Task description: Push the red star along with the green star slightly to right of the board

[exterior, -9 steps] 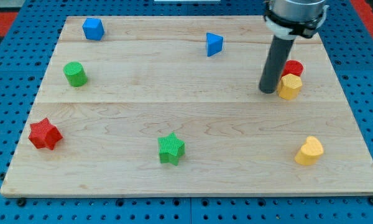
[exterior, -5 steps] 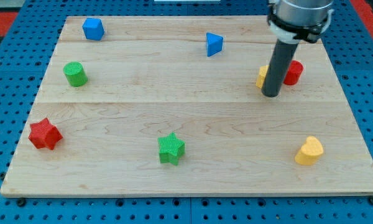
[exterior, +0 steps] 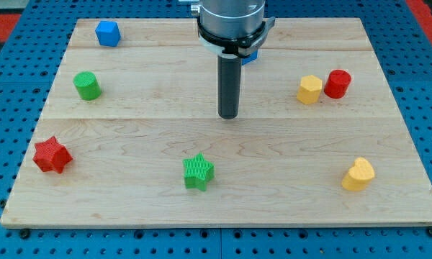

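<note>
Distance matters most: our tip [exterior: 229, 116], a bare rod with no claw, stands mid-board, the red star [exterior: 51, 155] far left, the green star [exterior: 198, 172] nearer, between them.

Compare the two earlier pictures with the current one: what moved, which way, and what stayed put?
My tip swept from the board's right side toward the view's left, now at mid-board beyond the green star. On the way it nudged the yellow block leftward, off the red cylinder's front. The red star, green star, green cylinder, blue cube and yellow heart stayed.
</note>
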